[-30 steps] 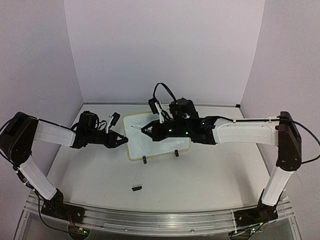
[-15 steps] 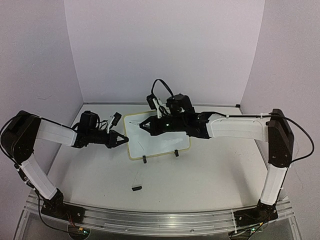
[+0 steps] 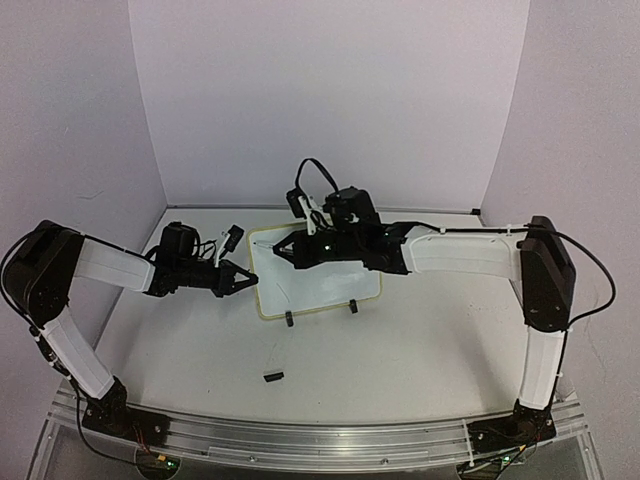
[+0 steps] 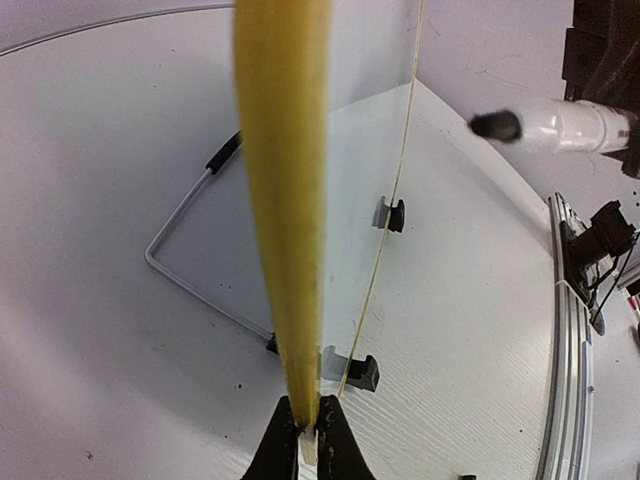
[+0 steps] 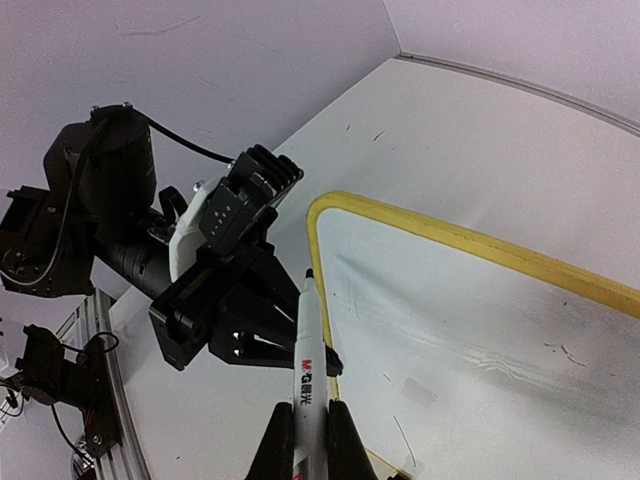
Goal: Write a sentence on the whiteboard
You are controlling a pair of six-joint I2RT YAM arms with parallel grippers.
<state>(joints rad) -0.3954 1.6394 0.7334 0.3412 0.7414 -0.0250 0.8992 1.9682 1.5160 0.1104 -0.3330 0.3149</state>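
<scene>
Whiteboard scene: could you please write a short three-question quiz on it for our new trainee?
1. True or false: the left gripper is shut on the yellow rim of the whiteboard.
2. What does the right gripper hold? A) an eraser B) a marker C) nothing
3. Fill in: the marker's tip is nearest the whiteboard's far ____ corner.

Key: 1 true; 2 B; 3 left.
</scene>
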